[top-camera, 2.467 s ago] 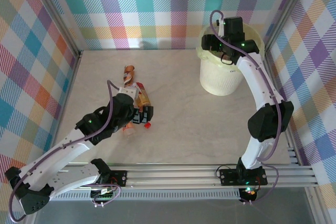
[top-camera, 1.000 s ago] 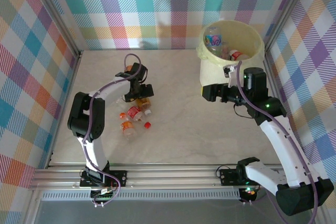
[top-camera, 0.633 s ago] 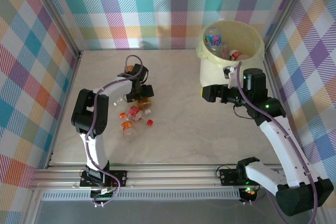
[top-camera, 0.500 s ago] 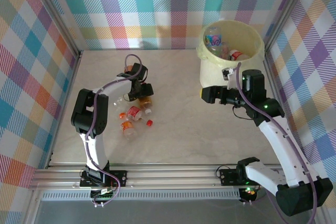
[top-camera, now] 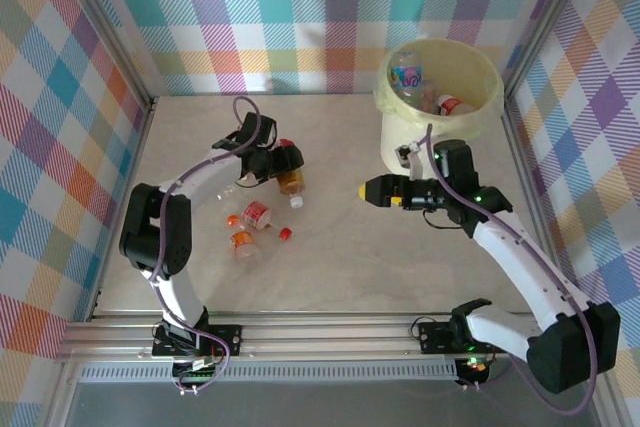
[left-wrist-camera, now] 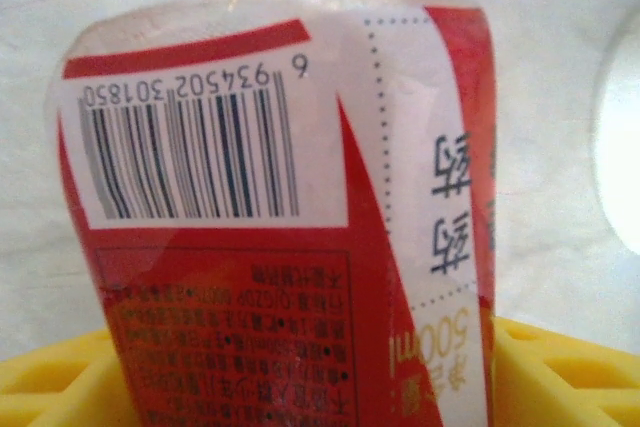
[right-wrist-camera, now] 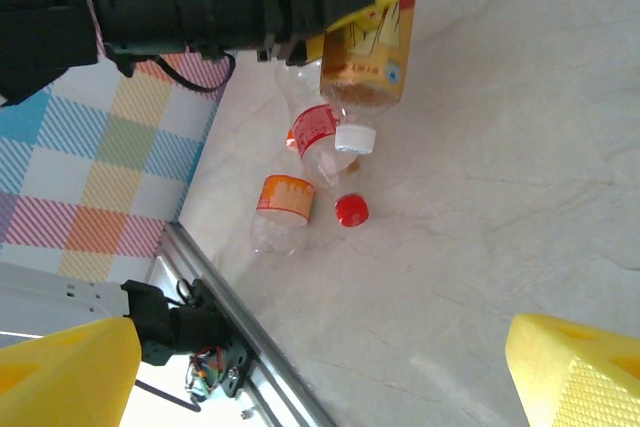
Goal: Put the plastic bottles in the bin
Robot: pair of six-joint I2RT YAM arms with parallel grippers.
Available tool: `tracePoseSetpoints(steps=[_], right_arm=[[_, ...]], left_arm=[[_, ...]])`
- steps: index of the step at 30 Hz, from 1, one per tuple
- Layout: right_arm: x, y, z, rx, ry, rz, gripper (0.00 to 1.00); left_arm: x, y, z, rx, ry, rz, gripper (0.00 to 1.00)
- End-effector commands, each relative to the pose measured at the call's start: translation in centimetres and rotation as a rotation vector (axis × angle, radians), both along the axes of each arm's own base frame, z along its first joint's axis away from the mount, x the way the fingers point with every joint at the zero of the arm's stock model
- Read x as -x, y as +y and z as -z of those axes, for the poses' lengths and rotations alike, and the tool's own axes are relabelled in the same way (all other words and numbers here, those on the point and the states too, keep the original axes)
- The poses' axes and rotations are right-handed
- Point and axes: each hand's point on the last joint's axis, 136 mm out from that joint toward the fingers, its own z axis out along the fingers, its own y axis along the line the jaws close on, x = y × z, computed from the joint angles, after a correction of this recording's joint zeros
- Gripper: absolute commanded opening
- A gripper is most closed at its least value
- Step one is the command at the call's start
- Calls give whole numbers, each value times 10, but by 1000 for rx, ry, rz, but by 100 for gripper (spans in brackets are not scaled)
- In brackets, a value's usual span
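Left gripper (top-camera: 283, 160) clamps red-labelled bottle (left-wrist-camera: 280, 227), barcode 6 934502 301850, seemingly "500ml"; right gripper (top-camera: 369, 190) wide, empty

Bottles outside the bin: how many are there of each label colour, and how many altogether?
Red label: 2, the held bottle in the left pincer and the lying bottle
Orange label: 1, the orange-label bottle
No label, clear: 1, the clear bottle
Total: 4
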Motion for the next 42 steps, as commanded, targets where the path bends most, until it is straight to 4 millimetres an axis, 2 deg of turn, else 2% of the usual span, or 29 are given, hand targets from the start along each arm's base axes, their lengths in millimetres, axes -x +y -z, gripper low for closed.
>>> tracePoseSetpoints(steps=[1, 6, 12, 18, 25, 38, 42], right_arm=[[-10, 18, -3, -55, -3, 0, 94], [-26, 38, 14, -56, 30, 42, 95], [-32, 64, 31, -34, 64, 6, 97], [-31, 87, 39, -24, 72, -45, 98], [-36, 96, 44, -25, 77, -43, 97], [-45, 99, 48, -16, 79, -13, 87], [-45, 99, 48, -13, 79, -14, 79]], left_arm=[[19, -30, -17, 153, 26, 6, 73], [29, -55, -35, 264, 1, -10, 73], [44, -70, -60, 317, -38, 4, 74], [56, -82, -66, 376, -37, 23, 75], [63, -90, -64, 402, -22, 35, 75], [72, -98, -75, 477, -19, 42, 76], [74, -98, -75, 479, -18, 44, 76]])
